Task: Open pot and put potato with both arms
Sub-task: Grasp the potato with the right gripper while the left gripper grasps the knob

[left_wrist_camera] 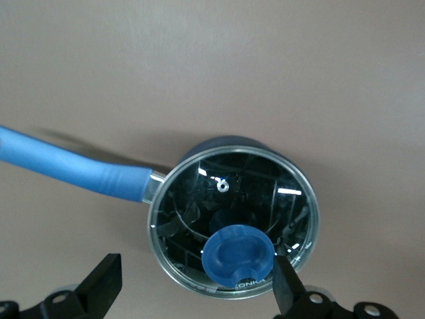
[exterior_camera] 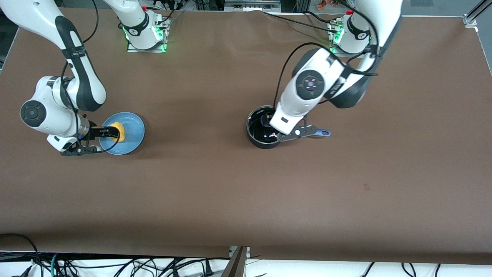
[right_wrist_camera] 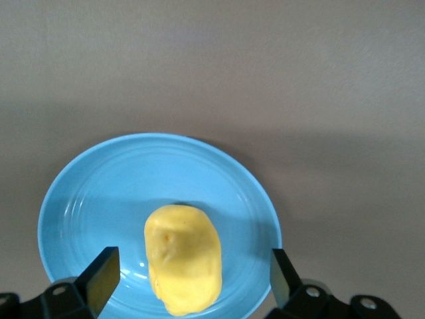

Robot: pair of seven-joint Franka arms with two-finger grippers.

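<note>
Black pot [exterior_camera: 258, 130], blue handle [left_wrist_camera: 73, 167], blue-knobbed lid [left_wrist_camera: 237, 256]; yellow potato [right_wrist_camera: 182, 258]; light-blue plate [right_wrist_camera: 99, 199]; brown table [exterior_camera: 230, 192].

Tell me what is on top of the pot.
A glass lid with a blue knob covers the pot. Reflections in the glass hide the pot's inside.

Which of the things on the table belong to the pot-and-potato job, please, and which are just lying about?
Part of the job:
- pot, lid on
- potato, on the plate
- left gripper, open over the lid's blue knob
- right gripper, open above the potato

Just lying about:
- light-blue plate, only carrying the potato
- brown table cover
</note>
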